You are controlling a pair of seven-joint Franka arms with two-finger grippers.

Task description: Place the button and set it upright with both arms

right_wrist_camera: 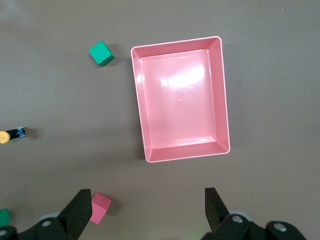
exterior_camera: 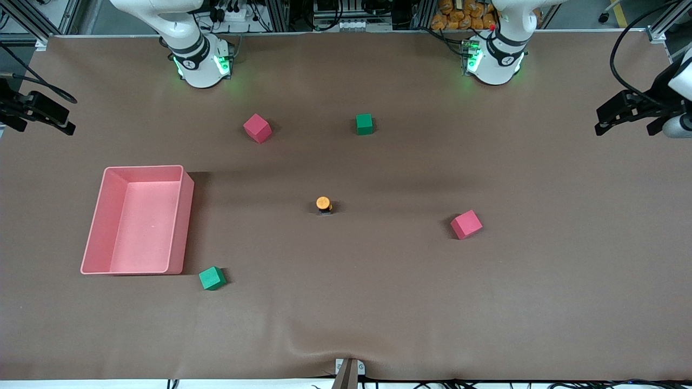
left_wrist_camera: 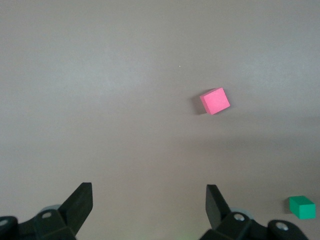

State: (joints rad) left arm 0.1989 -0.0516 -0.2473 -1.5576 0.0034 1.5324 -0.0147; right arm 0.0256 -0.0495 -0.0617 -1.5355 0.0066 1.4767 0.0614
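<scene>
The button (exterior_camera: pixel 323 204) stands upright in the middle of the table, its orange cap on top of a black body; it also shows at the edge of the right wrist view, button (right_wrist_camera: pixel 11 134). Neither gripper is near it. My left gripper (left_wrist_camera: pixel 149 200) hangs open high over bare table toward the left arm's end, with nothing between its fingers. My right gripper (right_wrist_camera: pixel 148 202) hangs open high over the table at the right arm's end, beside the pink tray (right_wrist_camera: pixel 142 125), holding nothing.
The pink tray (exterior_camera: pixel 185 227) lies toward the right arm's end. A green cube (exterior_camera: pixel 212 278) sits by its corner nearest the front camera. A pink cube (exterior_camera: pixel 257 128) and a green cube (exterior_camera: pixel 364 123) lie near the bases. Another pink cube (exterior_camera: pixel 466 224) lies toward the left arm's end.
</scene>
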